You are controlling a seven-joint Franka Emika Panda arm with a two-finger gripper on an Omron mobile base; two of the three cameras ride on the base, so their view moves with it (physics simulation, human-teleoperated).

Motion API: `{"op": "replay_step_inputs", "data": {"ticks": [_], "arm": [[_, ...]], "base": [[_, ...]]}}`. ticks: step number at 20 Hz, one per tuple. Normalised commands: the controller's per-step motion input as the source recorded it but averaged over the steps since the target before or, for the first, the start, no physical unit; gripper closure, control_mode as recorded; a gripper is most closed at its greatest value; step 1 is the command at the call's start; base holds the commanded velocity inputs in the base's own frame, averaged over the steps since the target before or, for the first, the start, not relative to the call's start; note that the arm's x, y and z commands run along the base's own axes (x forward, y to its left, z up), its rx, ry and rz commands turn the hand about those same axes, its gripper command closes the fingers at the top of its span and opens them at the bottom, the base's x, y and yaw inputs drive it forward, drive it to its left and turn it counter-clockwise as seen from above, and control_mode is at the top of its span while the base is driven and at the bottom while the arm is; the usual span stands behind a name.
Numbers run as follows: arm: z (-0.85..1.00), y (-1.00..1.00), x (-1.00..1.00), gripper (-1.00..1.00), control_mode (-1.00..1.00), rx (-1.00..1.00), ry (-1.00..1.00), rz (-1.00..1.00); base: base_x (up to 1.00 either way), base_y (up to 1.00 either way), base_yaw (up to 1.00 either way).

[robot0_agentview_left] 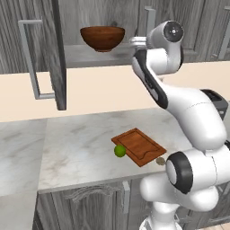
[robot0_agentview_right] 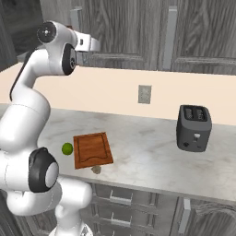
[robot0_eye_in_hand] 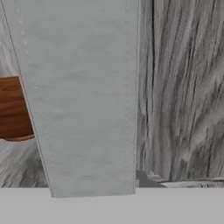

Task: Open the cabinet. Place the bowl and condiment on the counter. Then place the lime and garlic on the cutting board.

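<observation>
The cabinet (robot0_agentview_left: 81,18) hangs over the counter (robot0_agentview_left: 76,143) with its left door (robot0_agentview_left: 56,54) swung open. The bowl (robot0_agentview_left: 102,38), reddish-brown and glossy, stands on the shelf inside. My gripper (robot0_agentview_left: 134,41) is up at the right door's silver bar handle (robot0_eye_in_hand: 83,96) and shut on it. That handle runs close across the hand view, with the bowl (robot0_eye_in_hand: 13,109) to its left. Down on the counter lies the cutting board (robot0_agentview_left: 139,146), the lime (robot0_agentview_left: 120,151) at its left edge and the garlic (robot0_agentview_left: 160,160) at its near corner. The condiment is hidden.
A dark toaster (robot0_agentview_right: 194,127) stands on the counter to the right, past a wall outlet (robot0_agentview_right: 144,94). The open left door's long handle (robot0_agentview_left: 31,58) juts out toward me. Grey base cabinets (robot0_agentview_right: 138,203) sit under the counter.
</observation>
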Motion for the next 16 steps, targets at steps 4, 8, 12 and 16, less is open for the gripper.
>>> {"op": "replay_step_inputs", "data": {"ticks": [4,8,12,16], "arm": [[-0.10,-0.94,0.00,1.00,-1.00,0.04,-0.05,-0.41],[-0.09,-1.00,0.00,1.00,-1.00,0.06,-0.02,-0.36],[0.00,-1.00,-0.01,1.00,-1.00,0.13,0.00,-0.21],[0.00,-1.00,-0.05,1.00,-1.00,0.17,0.00,-0.11]], "base": [[0.00,0.00,0.00],[0.00,0.00,0.00],[0.00,0.00,0.00],[0.00,0.00,0.00]]}}
